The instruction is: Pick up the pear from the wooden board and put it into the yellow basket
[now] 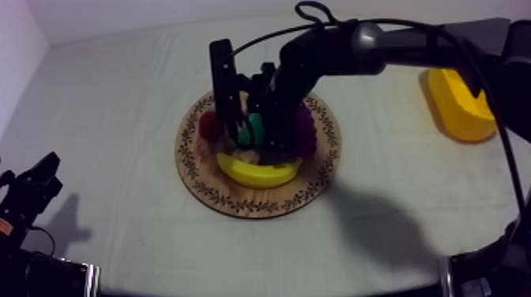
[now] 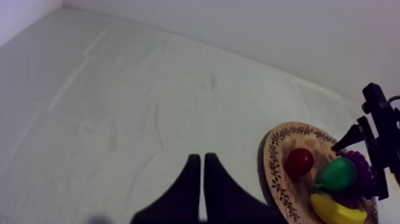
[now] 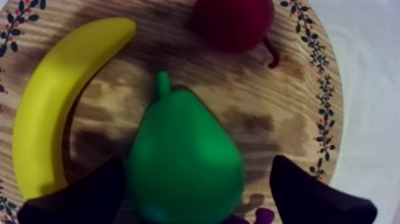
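The right gripper [image 3: 197, 170] hangs low over the round wooden board [image 3: 262, 113] with its two black fingers spread, one on each side of the pear [image 3: 181, 143]. Nothing is clamped yet: the finger on the banana's side sits right against the fruit, the other stands clear of it. That straddle looks chosen to take the pear across its fat belly, where the smooth, glossy green skin gives the widest bearing. The stem end tapers and would likely slip.

The pear lies on its side on the board, stem pointing between the banana [image 3: 53, 101] and the small red fruit [image 3: 232, 24]. The banana is a matt yellow curve beside it, and the bunch of grapes [image 1: 306, 126] is a knobbly purple cluster on its far side (close enough to crowd a finger).

The board shows streaked grain and a leafy printed rim. The yellow basket [image 1: 458, 107] waits well apart on the right of the cloth [image 1: 118, 118]. The left gripper [image 2: 201, 158] rests pinched together, holding nothing
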You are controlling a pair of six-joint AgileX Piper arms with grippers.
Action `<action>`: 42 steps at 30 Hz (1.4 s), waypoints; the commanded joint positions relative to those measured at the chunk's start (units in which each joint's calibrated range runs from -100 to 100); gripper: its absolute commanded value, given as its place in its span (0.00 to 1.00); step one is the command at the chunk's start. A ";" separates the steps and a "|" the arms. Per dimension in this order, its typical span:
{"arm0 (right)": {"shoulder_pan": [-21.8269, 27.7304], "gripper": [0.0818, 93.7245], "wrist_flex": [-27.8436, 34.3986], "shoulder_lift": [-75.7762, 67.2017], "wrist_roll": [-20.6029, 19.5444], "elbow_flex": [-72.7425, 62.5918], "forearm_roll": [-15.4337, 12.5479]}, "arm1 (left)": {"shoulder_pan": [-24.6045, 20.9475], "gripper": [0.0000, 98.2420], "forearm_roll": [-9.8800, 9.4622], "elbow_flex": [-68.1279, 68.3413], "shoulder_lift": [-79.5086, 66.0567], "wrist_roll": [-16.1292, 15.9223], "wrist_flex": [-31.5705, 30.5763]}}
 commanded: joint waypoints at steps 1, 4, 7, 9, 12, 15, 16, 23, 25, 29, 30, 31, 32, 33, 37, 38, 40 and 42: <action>-0.12 0.78 -0.23 0.44 -0.16 -0.15 0.04 | 0.01 0.00 -0.02 0.02 0.00 0.01 0.01; -0.25 0.78 -0.49 1.22 -0.32 -0.62 -0.02 | 0.01 0.00 -0.02 0.02 0.00 0.00 0.01; -0.29 0.77 -0.77 1.83 -0.47 -1.18 -0.16 | 0.01 0.00 -0.02 0.02 0.00 0.01 0.01; -0.34 0.76 -0.92 2.15 -0.43 -1.53 -0.37 | 0.01 0.00 -0.02 0.02 0.00 0.01 0.01; -0.35 0.71 -1.08 2.50 -0.25 -1.88 -0.74 | 0.01 0.00 -0.02 0.02 0.00 0.01 0.01; -0.29 0.64 -1.36 2.79 -0.15 -2.11 -1.11 | 0.01 0.00 -0.02 0.02 0.00 0.01 0.01; -0.25 0.61 -1.51 2.84 -0.10 -2.15 -1.25 | 0.01 0.00 -0.02 0.02 0.00 0.01 0.01; 0.07 0.52 -2.46 2.95 0.22 -1.89 -2.04 | 0.01 0.00 -0.02 0.02 0.00 0.01 0.01; 0.11 0.50 -2.70 2.93 0.16 -1.67 -2.04 | 0.01 0.00 -0.02 0.02 0.00 0.01 0.01; 0.21 0.50 -3.52 2.63 -0.23 -0.92 -1.93 | 0.01 0.00 -0.02 0.02 0.00 0.01 0.01; 0.26 0.50 -3.75 2.50 -0.29 -0.72 -1.97 | 0.01 0.00 -0.02 0.02 0.00 0.01 0.01; 0.30 0.50 -3.99 2.33 -0.32 -0.51 -2.04 | 0.01 0.00 -0.02 0.02 0.00 0.01 0.01; 0.32 0.50 -4.20 2.14 -0.37 -0.34 -2.11 | 0.01 0.00 -0.02 0.02 0.00 0.01 0.01; 0.36 0.51 -4.47 1.88 -0.43 -0.11 -2.18 | 0.01 0.00 -0.02 0.02 0.00 0.01 0.01; 0.67 0.50 -6.29 -0.16 -1.38 0.98 -2.19 | 0.01 0.00 -0.02 0.02 0.00 0.01 0.01; 0.88 0.50 -6.92 -1.01 -1.70 1.28 -2.24 | 0.01 0.00 -0.02 0.02 0.00 0.01 0.01; 1.53 0.51 -8.24 -3.14 -2.48 1.63 -2.49 | 0.01 0.00 -0.02 0.02 0.00 0.01 0.01; 2.39 0.52 -9.50 -5.75 -3.76 1.56 -2.77 | 0.01 0.00 -0.02 0.02 0.00 0.01 0.01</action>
